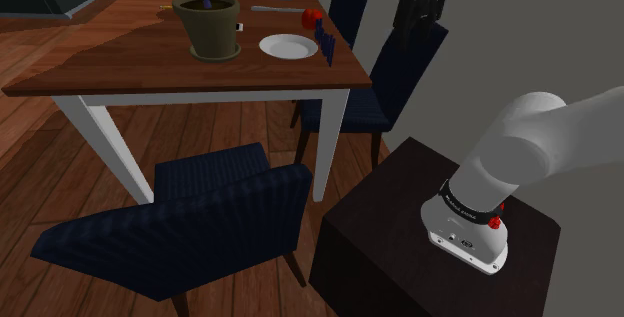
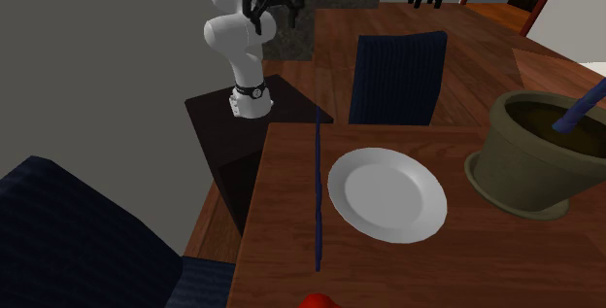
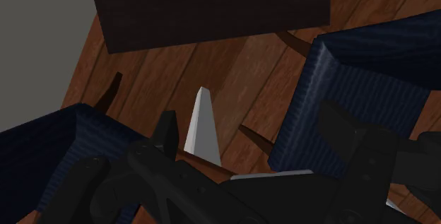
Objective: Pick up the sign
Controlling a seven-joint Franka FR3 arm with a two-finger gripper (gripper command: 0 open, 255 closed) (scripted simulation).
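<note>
The sign (image 1: pixel 325 42) is a thin dark blue panel standing upright near the table's edge on the shoulder view's right, just beside a white plate (image 1: pixel 288 46). The second exterior view catches the sign (image 2: pixel 319 189) edge-on as a narrow blue sliver next to the plate (image 2: pixel 387 193). My black gripper (image 1: pixel 418 27) hangs high above a blue chair, off the table and well apart from the sign. In the second exterior view the gripper (image 2: pixel 275 19) sits up beside the white arm. Its fingers stand apart with nothing between them; the gripper (image 3: pixel 251 116) looks down at floor and chairs.
On the wooden table (image 1: pixel 120 75) stands a plant pot (image 1: pixel 208 27), with a small red object (image 1: pixel 312 15) near the sign. Blue chairs (image 1: pixel 395 75) (image 1: pixel 190 220) flank the table. The dark stand (image 1: pixel 430 235) carries the arm's base. A white table leg (image 3: pixel 203 127) shows below the gripper.
</note>
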